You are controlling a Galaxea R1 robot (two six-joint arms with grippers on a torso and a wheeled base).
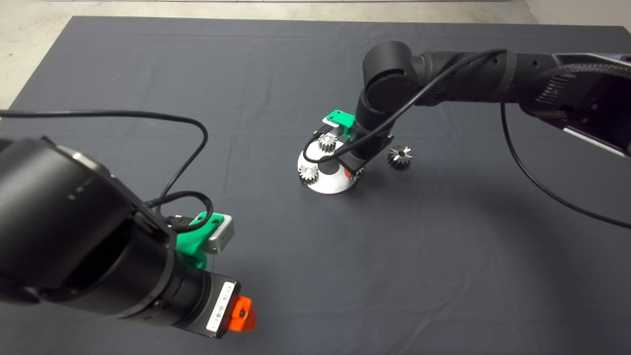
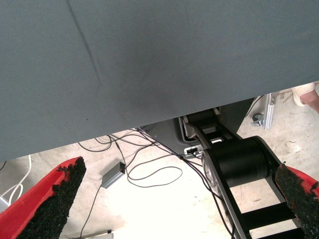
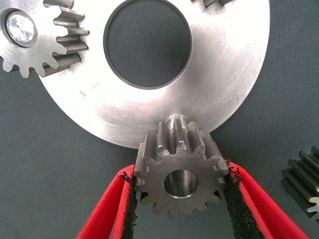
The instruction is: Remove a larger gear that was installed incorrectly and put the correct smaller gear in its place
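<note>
Looking down, I see my right gripper (image 1: 351,172) at the plate's (image 1: 325,186) right rim, the larger gear (image 1: 400,157) already lying off to its right, and my left gripper (image 1: 242,314) parked near-left. Its wrist view shows the fingers (image 2: 57,194) spread, empty. On the right wrist, pads clamp the smaller gear (image 3: 180,173) just beside the pin (image 3: 175,119); next I judge bore and pin need aligning.

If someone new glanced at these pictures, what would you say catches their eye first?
Probably the right pincer, shut on the smaller gear right at the edge of the round steel plate, beside a short pin. Next, the larger gear lying on the dark mat to the right of the plate, and the left pincer parked open at the mat's near-left edge.
</note>
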